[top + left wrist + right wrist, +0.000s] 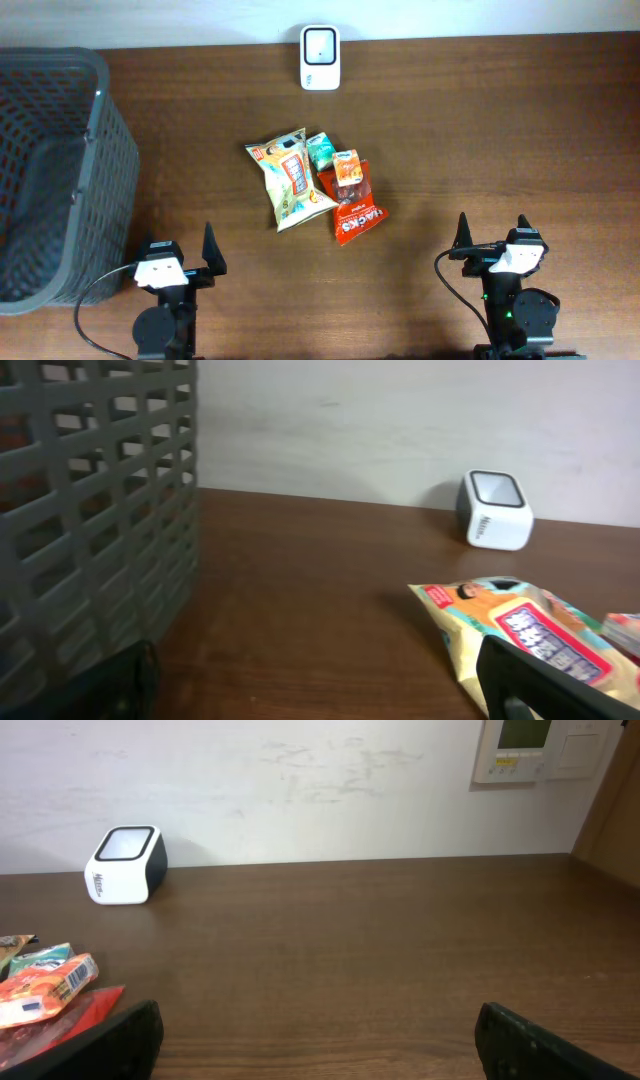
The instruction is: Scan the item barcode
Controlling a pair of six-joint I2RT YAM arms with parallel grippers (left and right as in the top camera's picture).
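While both arms sit at the near edge of the dark brown wooden surface [500, 130], the overhead view shows the left gripper [178, 245] and the right gripper [492, 235] each spread wide, holding and touching nothing. Mid-surface lies a cluster of packets. A crinkled yellow foil snack bag [290, 178] has a flat red packet [358, 215] just beside it, with a small green packet [320, 150] and a small orange packet [347, 167] overlapping at the top. A white rounded barcode scanner [320, 44] stands at the far edge, well apart from them. A grey plastic lattice basket [110, 150] fills the left side.

From the left wrist, dark fingers [550, 680] sit wide apart in the bottom corners. The basket's square-holed wall [90, 510] rises at left, the snack bag [520, 630] lies low right, and the scanner [495, 510] stands beyond.

From the right wrist, blurred dark fingers [555, 1040] stand equally wide over bare wood. The orange packet [45, 985] and red packet [60, 1020] lie at far left, and the scanner [127, 865] stands against the pale wall.
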